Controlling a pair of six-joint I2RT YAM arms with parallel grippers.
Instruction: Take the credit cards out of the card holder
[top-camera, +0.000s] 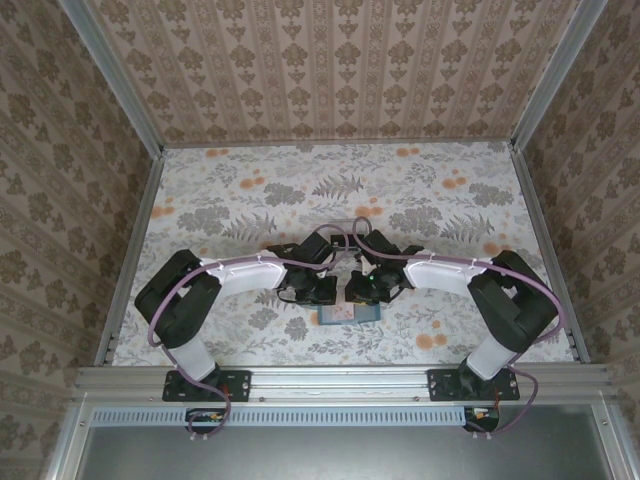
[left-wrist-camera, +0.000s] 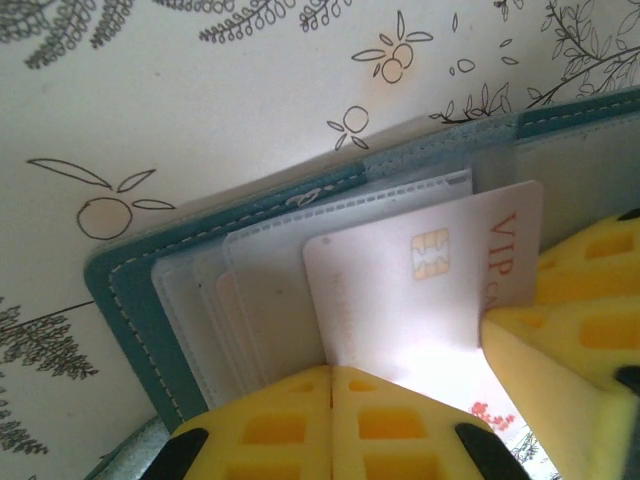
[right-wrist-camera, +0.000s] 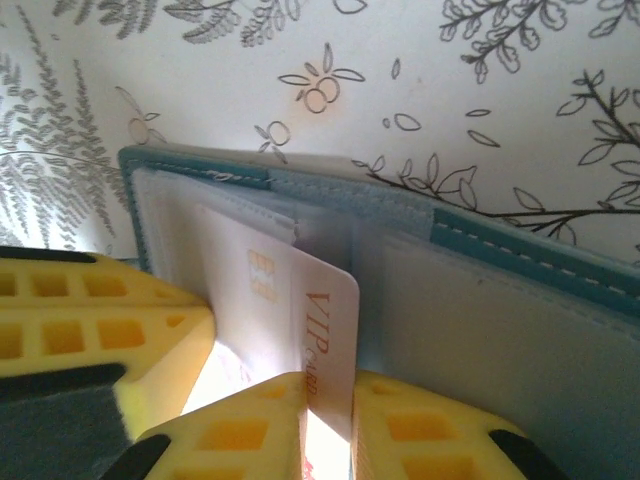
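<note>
The teal soft bifold card holder (top-camera: 350, 314) lies open on the floral-print worktop (top-camera: 250, 180), near the middle of its front edge. A pale pinkish-white VIP credit card (right-wrist-camera: 300, 310) sticks partway out of a clear sleeve (left-wrist-camera: 270, 290), its free edge between the fingers of the closing right gripper (right-wrist-camera: 328, 388). The left gripper (left-wrist-camera: 330, 375) is clenched, yellow fingers together at the holder's edge

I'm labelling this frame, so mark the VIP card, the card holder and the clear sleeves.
VIP card (left-wrist-camera: 400, 305): left wrist view, pale middle of its face.
card holder (right-wrist-camera: 520, 248): right wrist view, teal stitched border.
clear sleeves (left-wrist-camera: 268, 285): left wrist view, front sleeve left of the card.
</note>
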